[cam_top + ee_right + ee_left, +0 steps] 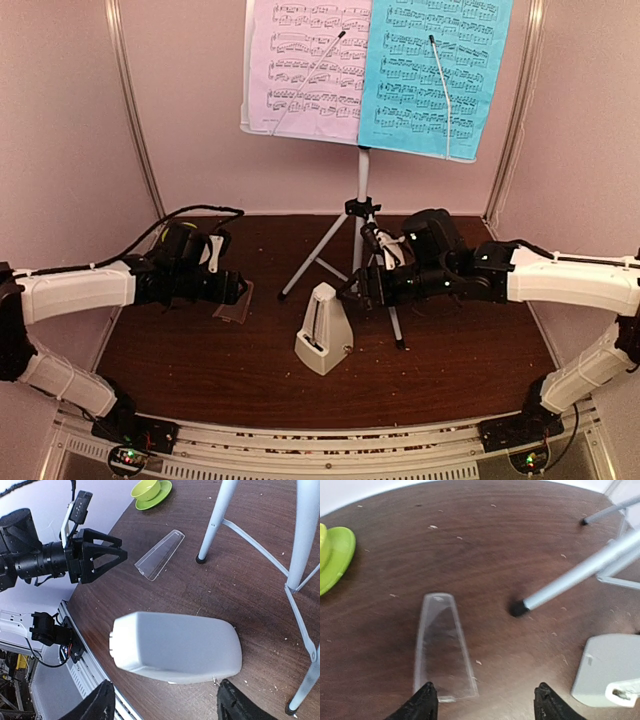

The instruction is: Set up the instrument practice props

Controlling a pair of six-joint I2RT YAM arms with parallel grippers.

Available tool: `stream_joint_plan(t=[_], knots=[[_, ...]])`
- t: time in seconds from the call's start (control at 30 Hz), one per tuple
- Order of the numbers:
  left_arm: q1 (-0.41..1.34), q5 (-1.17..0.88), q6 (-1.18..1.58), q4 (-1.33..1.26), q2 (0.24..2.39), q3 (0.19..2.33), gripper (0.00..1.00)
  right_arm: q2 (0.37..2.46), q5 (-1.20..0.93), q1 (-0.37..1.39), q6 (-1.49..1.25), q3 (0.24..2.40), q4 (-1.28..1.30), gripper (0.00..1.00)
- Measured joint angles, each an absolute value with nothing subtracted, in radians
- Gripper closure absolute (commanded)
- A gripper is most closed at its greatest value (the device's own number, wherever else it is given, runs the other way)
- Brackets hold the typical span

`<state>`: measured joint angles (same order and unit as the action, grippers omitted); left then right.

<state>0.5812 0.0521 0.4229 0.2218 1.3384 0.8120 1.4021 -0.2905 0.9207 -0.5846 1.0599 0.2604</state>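
Both arms reach in from their bases at the near edge of the brown surface (pixel 450 370). Just beyond them, near the middle, the small white metronome (pixel 322 340) stands upright with its front uncovered. The right tool (pixel 165 702) sits close beside and behind it with its fingers spread apart and nothing between them; in the right wrist view the white body lies just ahead of the fingertips, untouched. To the left, the left tool (pixel 485 702) hangs with its fingers likewise apart over the wide end of the clear front cover (pixel 441 647), which lies flat on the surface, apart from the metronome. A lime-green bowl and saucer (pixel 151 492) sit farther left and back. Behind the metronome stands the silver tripod (pixel 362 215), one rubber foot near the cover. At the top of it, farthest back, the music stand carries the lilac page (pixel 305 65) on the left and the cyan page (pixel 435 75) on the right, each held by a thin wire arm.
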Motion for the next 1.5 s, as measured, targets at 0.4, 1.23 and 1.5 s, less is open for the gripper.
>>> stream_joint_plan(t=[0.4, 1.23, 1.5], knots=[[0.781, -0.054, 0.479, -0.055, 1.43, 0.675, 0.55, 1.382, -0.268, 0.925, -0.59, 0.807, 0.247, 0.56], [0.913, -0.15, 0.511, -0.259, 1.596, 0.679, 0.66, 1.649, -0.169, 0.924, -0.567, 0.993, 0.202, 0.72], [0.94, -0.13, 0.535, -0.278, 1.554, 0.63, 0.65, 1.656, -0.154, 0.924, -0.552, 1.01, 0.189, 0.65]])
